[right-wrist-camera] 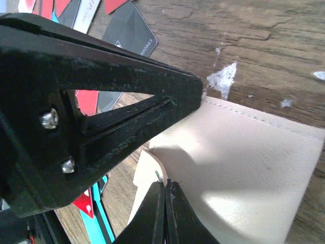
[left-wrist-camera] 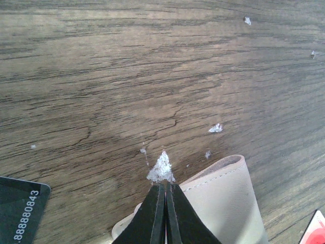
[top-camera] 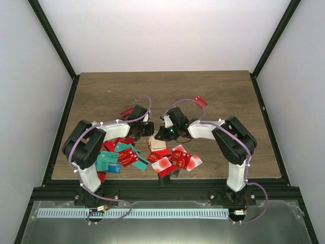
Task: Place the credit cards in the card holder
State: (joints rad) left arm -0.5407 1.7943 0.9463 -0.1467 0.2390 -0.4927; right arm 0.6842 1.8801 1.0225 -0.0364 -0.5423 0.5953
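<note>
- The beige, stitched, soft folding card holder lies on the brown wood-grain table, at the far edge of the heap of red, teal and white plastic credit cards. No card shows inside it.
- The black two-finger left gripper has its fingers pressed together, tips down on the card holder near its stitched edge. Whether a thin layer is nipped between them cannot be told.
- The black right gripper is likewise pressed together, at the curved edge of a flap, just beside the left gripper.
- The step in hand looks like getting the card holder open. One arm should pin the lower layer flat while the other lifts only the top flap, slowly, so nothing slides or folds back.
- Turn the pocket mouth toward the heap, and avoid dragging the dark numbered card lying nearby.
</note>
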